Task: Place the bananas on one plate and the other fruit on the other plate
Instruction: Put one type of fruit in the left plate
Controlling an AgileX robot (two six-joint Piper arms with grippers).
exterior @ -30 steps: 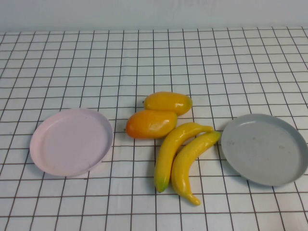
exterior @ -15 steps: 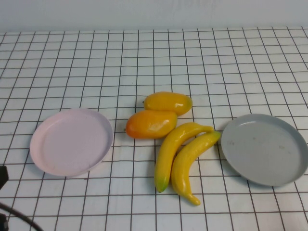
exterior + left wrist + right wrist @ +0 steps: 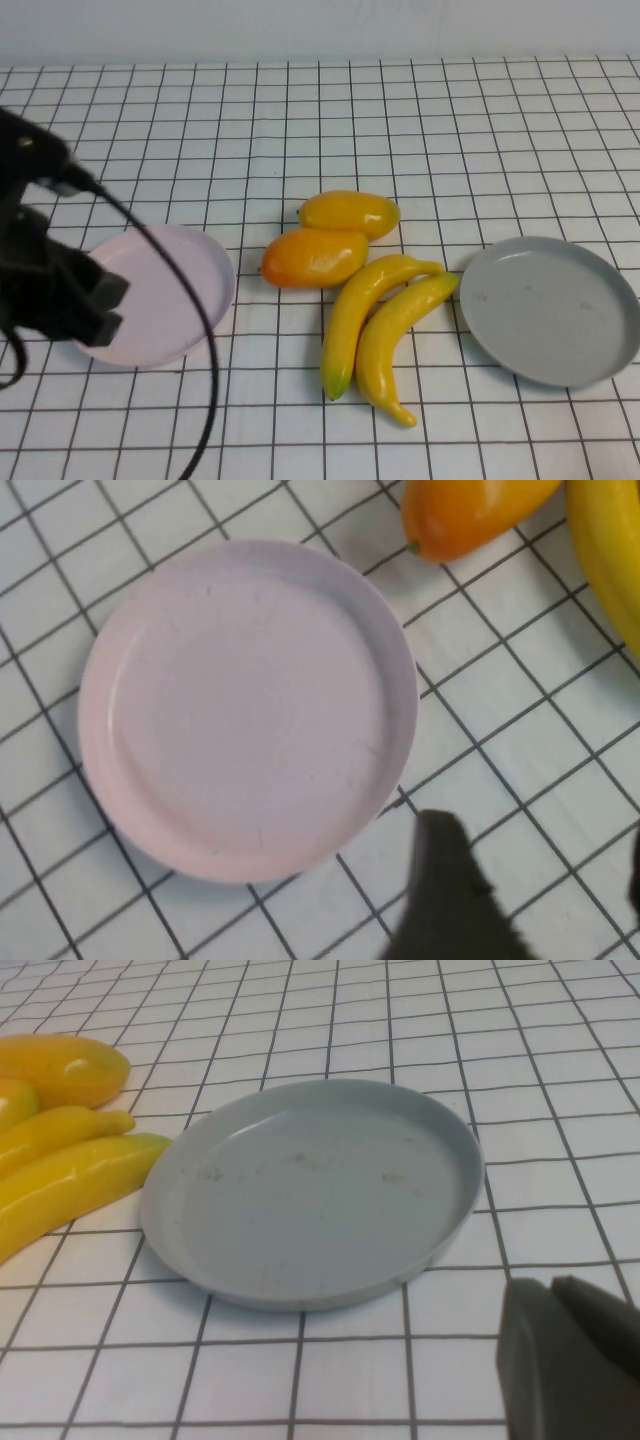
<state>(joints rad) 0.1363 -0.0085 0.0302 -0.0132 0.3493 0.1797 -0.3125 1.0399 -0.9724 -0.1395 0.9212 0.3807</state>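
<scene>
**Fruit all bunched in the middle, both plates bare**

So here's the layout on the gridded white counter (image 3: 450,120). The pale pink plate (image 3: 190,270) sits on the robot's left side, round and shallow with a raised rim, nothing in it. The grey plate (image 3: 550,310) is over on the right, same shape but a touch bigger, with a few faint smudges on its surface, also bare.

Between them is the fruit pile. Two plump oval mango-type fruits: the more orange one (image 3: 313,258) lies nearer the pink plate, and the yellower one (image 3: 350,213) is just behind it, the two touching. Then the two bananas (image 3: 375,330), long, curved, glossy yellow with greenish tips, lie side by side and pressed against each other, their upper ends pointing toward the grey plate. The inner banana touches the orange mango.

The left gripper (image 3: 530,900) hangs over the near edge of the pink plate, fingers (image 3: 440,890) parted and grasping nothing. The right gripper (image 3: 570,1360) hangs above the counter, short of the grey plate's near rim, fingers clenched together with nothing between them.
</scene>
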